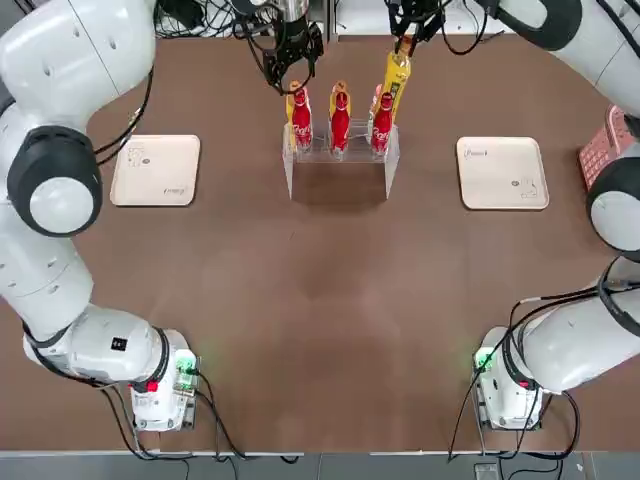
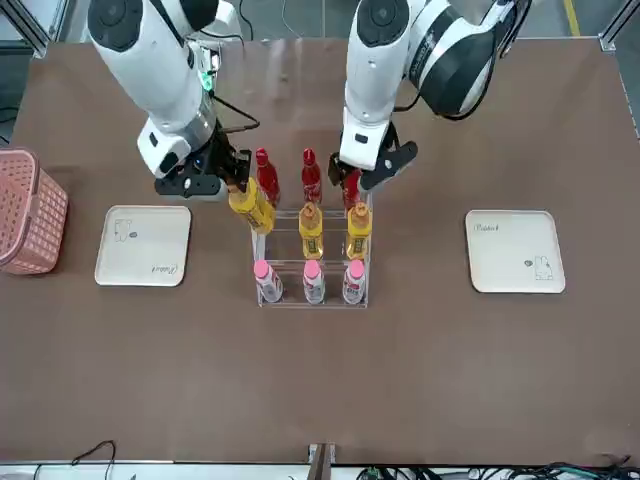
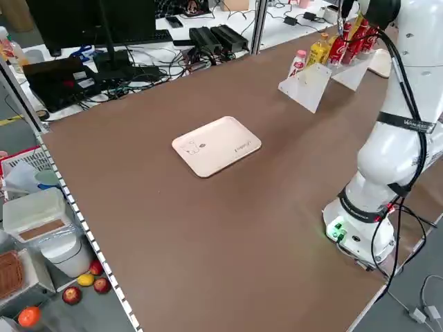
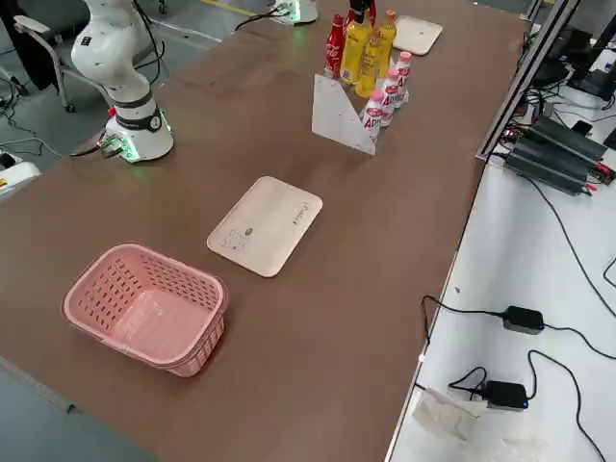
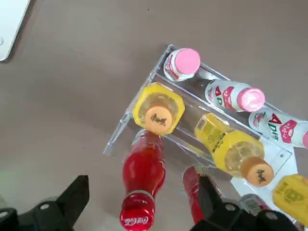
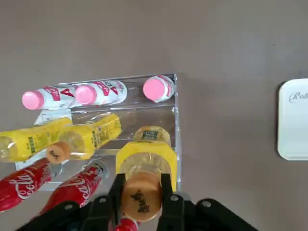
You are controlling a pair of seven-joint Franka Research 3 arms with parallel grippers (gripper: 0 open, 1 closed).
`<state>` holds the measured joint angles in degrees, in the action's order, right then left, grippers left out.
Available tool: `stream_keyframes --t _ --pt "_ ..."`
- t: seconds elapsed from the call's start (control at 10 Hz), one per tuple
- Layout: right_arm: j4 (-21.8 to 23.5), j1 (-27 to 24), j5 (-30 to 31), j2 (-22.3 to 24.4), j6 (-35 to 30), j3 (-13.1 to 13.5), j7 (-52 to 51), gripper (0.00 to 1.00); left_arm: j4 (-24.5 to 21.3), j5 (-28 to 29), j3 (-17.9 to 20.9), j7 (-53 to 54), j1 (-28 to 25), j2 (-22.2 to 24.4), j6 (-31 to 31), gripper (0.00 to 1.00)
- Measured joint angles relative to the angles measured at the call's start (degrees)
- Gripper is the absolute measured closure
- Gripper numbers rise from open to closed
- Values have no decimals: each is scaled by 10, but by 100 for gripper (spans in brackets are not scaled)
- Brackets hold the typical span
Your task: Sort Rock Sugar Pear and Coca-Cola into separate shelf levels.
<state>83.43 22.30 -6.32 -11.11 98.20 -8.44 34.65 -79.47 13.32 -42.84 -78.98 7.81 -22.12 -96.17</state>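
Gripping a pear bottle (image 2: 252, 206) by its orange cap, the right gripper (image 6: 140, 192) holds it tilted just beside the rack (image 2: 311, 262), by the middle tier's vacant end. The left gripper (image 5: 139, 204) hangs spread over a cola (image 5: 143, 168) on the top tier. Full, stiff, slick plastic probably swings from the cap, so a neck hold seems steadier.

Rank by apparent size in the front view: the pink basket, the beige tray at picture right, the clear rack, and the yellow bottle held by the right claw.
1. Clear rack, then beige tray: the rack is clearly larger.
2. Pink basket: cut off by the frame edge, so its full size is unsure.
3. Yellow bottle in the right claw: clearly smallest.
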Motion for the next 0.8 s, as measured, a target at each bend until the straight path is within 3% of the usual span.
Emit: stream_keyframes --t 0.5,0.8 --pt "-28 2 -1 -11 -20 9 4 66 40 -5 -3 29 -78 17 27 0" --pt "-29 7 2 -42 4 9 4 66 43 -5 -3 149 -135 28 70 0"
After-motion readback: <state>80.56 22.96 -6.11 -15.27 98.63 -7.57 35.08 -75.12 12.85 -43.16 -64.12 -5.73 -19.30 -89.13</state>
